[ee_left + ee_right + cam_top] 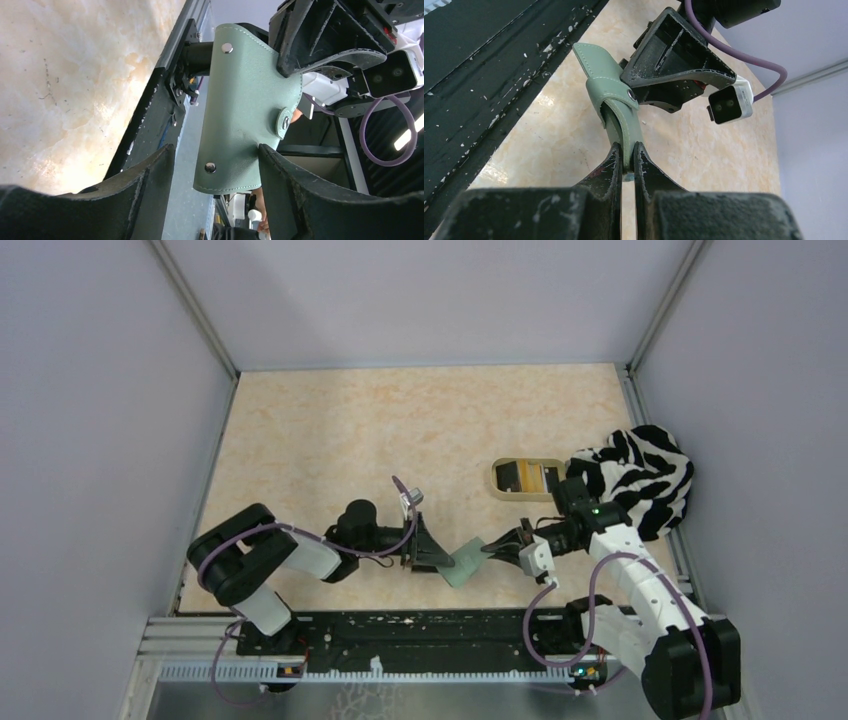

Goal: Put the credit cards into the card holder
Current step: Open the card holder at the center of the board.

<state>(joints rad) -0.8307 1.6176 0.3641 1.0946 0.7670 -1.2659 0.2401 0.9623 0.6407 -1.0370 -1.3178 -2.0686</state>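
Top external view: just right of centre, the tan tray (500,477) sits on the tabletop (350,430) with the credit cards (522,477) lying in it, dark and yellowish. None shows in the card holder (465,562), which is held up low in the middle of the frame, between the left claw (438,555) and the right claw (502,548). By this, the task looks barely begun: the holder has to be opened and every card moved across.

Left wrist view: the grey-green card holder (240,100) fills the centre, folded, its snap tab on the right edge. The left claw's fingers (145,185) stand apart at the bottom of the frame with the holder's lower end between them. The right-hand one looks to touch its edge, while the left-hand one is clear of it, so nothing is clamped. At upper right, the right claw (295,70) bites the holder's side.

Right wrist view: the right claw (626,150) is pinched together on the holder's edge (616,100), holding it above the tabletop.
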